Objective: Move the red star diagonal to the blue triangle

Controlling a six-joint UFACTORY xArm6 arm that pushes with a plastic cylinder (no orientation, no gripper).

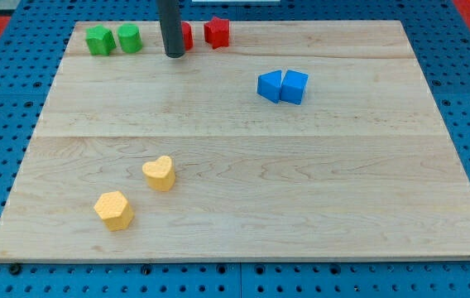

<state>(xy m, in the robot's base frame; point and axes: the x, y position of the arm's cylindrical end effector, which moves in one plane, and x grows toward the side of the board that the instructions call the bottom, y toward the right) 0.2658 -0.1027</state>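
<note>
The red star (217, 31) sits near the view's top edge of the wooden board (243, 165). A second red block (186, 34) is just left of it, partly hidden behind my rod. My tip (174, 54) rests on the board just below and left of that block, a little left of the star. Two blue blocks touch each other right of centre: the left one (270, 85) looks like the blue triangle, the right one (294, 86) is a cube-like shape. They lie below and right of the star.
A green star-like block (99, 40) and a green rounded block (130, 38) sit at the top left. A yellow heart (160, 173) and a yellow hexagon (114, 209) lie at the lower left. Blue pegboard surrounds the board.
</note>
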